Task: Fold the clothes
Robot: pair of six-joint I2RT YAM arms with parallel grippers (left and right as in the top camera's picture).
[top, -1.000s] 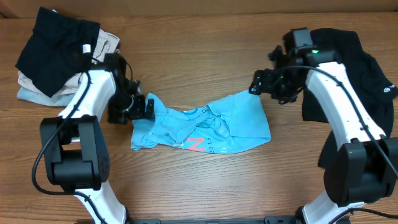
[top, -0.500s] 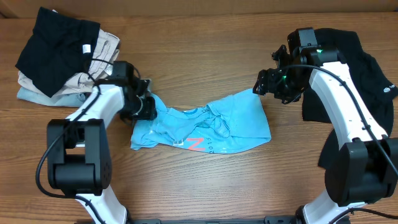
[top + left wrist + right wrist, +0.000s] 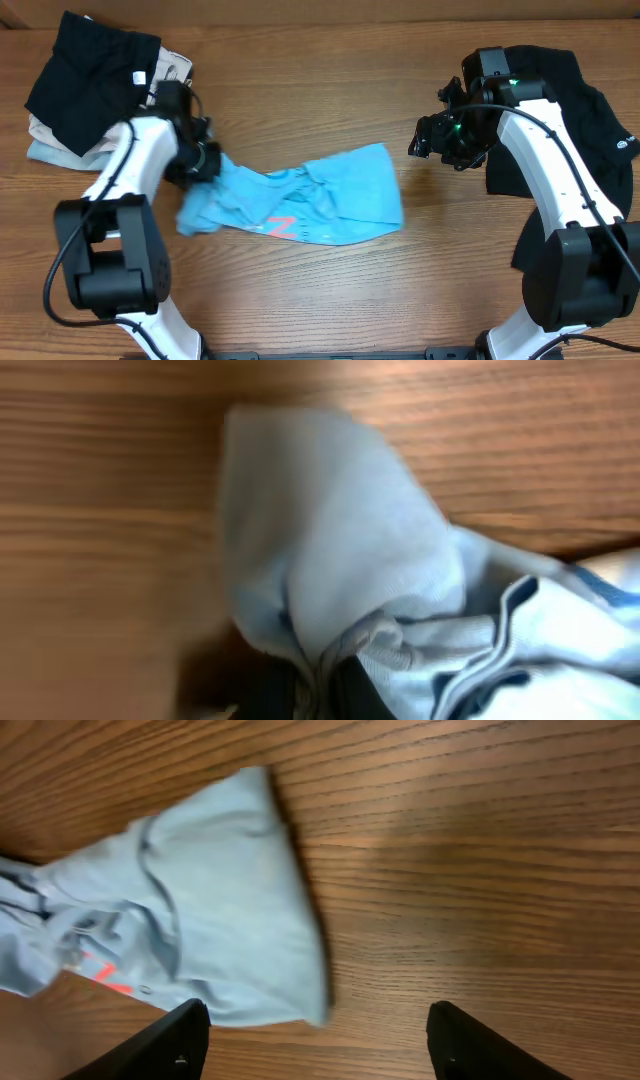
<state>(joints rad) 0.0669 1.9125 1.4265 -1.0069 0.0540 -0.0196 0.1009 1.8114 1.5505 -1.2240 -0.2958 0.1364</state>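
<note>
A crumpled light blue shirt (image 3: pixel 300 195) with a red logo lies across the middle of the wooden table (image 3: pixel 320 90). My left gripper (image 3: pixel 205 163) is shut on the shirt's left end; in the left wrist view a bunched fold of the blue shirt (image 3: pixel 340 550) runs down between the dark fingers (image 3: pixel 275 685) at the bottom edge. To the right of the shirt hangs my right gripper (image 3: pixel 432 140), open above bare wood and holding nothing. In the right wrist view its two black fingertips (image 3: pixel 170 1045) stand wide apart, with the shirt's right end (image 3: pixel 200 920) ahead of them.
A pile of folded clothes with a black garment (image 3: pixel 90 75) on top sits at the back left. Another black garment (image 3: pixel 570 110) lies at the right edge, under my right arm.
My left gripper has closed on the shirt's left end and pulled it left. The whole shirt slid left, away from the right gripper, which has barely moved.
</note>
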